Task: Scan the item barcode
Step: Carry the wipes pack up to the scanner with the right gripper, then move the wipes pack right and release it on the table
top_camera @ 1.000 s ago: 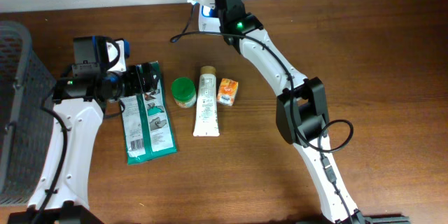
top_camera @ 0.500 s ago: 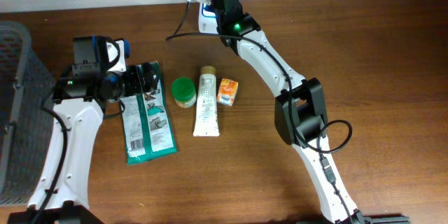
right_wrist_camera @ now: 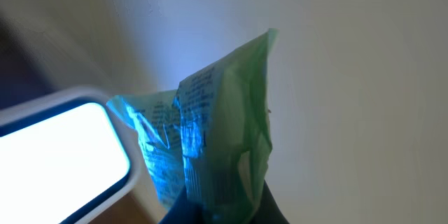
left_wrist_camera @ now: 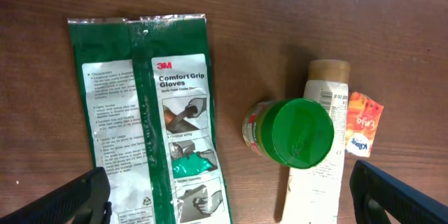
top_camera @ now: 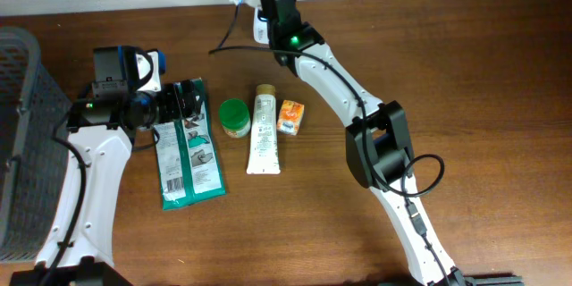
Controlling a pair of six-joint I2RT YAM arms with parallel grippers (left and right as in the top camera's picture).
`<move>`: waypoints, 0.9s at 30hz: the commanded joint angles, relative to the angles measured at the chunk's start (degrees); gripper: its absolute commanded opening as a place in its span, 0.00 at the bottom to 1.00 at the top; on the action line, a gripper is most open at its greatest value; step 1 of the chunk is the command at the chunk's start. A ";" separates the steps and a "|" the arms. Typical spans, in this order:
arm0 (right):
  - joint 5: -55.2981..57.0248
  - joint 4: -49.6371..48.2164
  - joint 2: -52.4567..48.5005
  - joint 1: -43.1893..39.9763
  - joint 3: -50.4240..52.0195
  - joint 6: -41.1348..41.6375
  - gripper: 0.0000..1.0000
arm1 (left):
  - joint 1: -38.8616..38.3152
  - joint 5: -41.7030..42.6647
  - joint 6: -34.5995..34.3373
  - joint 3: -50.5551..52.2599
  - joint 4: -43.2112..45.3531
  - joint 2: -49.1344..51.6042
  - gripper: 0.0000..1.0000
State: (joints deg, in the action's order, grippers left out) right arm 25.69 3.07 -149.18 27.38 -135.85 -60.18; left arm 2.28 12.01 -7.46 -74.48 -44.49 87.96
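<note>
Up at the far edge of the counter, the green packet is held by the right gripper, its jaws closed on it, lit blue beside the glowing white scanner. The left gripper hovers with jaws wide over the glove pack, next to the green-lidded jar and the tube.

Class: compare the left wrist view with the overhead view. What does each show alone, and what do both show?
Left wrist only: the readable Comfort Grip Gloves print on the glove packet. Overhead only: the basket, the left arm and the right arm. Both: glove packet, green-lidded jar, tube, orange carton.
</note>
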 commanded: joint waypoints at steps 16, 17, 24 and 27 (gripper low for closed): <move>4.39 5.18 2.40 1.16 0.31 15.47 0.04 | -0.02 0.24 0.92 -0.46 0.04 -0.22 0.99; 4.13 6.47 3.98 1.16 0.31 18.34 0.04 | -0.02 0.22 0.92 -0.46 0.04 -0.22 1.00; -3.93 20.70 14.49 0.28 0.31 33.94 0.04 | -0.02 0.22 0.92 -0.46 0.04 -0.22 0.99; -12.00 33.55 20.96 -1.75 0.31 47.43 0.04 | -0.02 0.24 0.92 -0.46 0.04 -0.22 0.99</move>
State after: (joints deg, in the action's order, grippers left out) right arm 22.22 30.24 -137.88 27.68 -135.04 -28.77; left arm 2.28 12.01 -7.46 -74.48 -44.49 87.96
